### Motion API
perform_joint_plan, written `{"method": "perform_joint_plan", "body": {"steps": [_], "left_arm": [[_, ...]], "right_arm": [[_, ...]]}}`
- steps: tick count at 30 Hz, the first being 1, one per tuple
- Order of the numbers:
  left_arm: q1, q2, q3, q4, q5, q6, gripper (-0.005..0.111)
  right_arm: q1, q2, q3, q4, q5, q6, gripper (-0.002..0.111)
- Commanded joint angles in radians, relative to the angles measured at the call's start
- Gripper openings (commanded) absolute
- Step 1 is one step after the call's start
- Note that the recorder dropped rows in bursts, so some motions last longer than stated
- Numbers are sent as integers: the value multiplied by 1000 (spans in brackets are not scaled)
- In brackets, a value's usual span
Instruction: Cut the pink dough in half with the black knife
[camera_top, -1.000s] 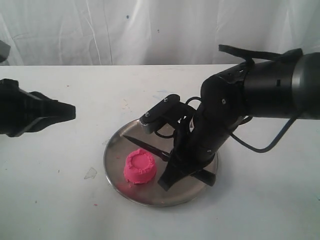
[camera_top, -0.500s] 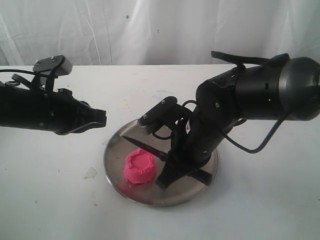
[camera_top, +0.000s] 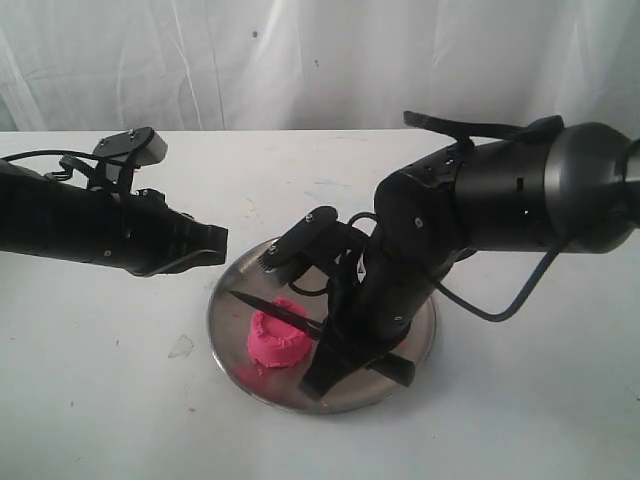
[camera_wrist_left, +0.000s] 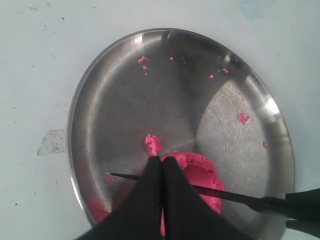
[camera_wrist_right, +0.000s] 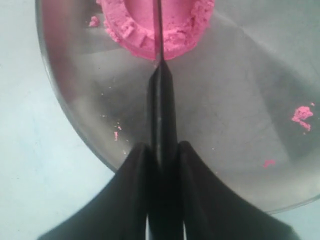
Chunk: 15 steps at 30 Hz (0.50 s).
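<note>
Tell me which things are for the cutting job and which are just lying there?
For the job:
pink dough, still one lump
black knife, gripped by the right gripper, blade across the dough
steel plate under the dough

Just lying about:
pink crumbs on the plate
clear scrap on the table

— Where's the room camera?

— Facing the white table (camera_top: 120, 400) from its front, raised, looking down and back toward the curtain, both arms in frame.

— And the wrist ones?

— Both close, peering down past their own fingers at the steel plate (camera_wrist_left: 100, 90) (camera_wrist_right: 240, 165) (camera_top: 222, 300). All three share that plate and the pink dough (camera_top: 280, 340) (camera_wrist_left: 200, 175) (camera_wrist_right: 175, 30).
</note>
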Motion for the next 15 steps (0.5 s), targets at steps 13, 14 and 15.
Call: {"method": "perform_joint_plan", "body": {"steps": [13,14,15], "left_arm": [[-32,9,-8,-23,31,24,0],[-38,16,-8,-23,24,24,0],[-40,25,-8,-23,15,24,0]], "right_arm": [[8,0,-6,-94,-10,66,0],[8,0,-6,-94,-10,66,0],[8,0,-6,-94,-10,66,0]]}}
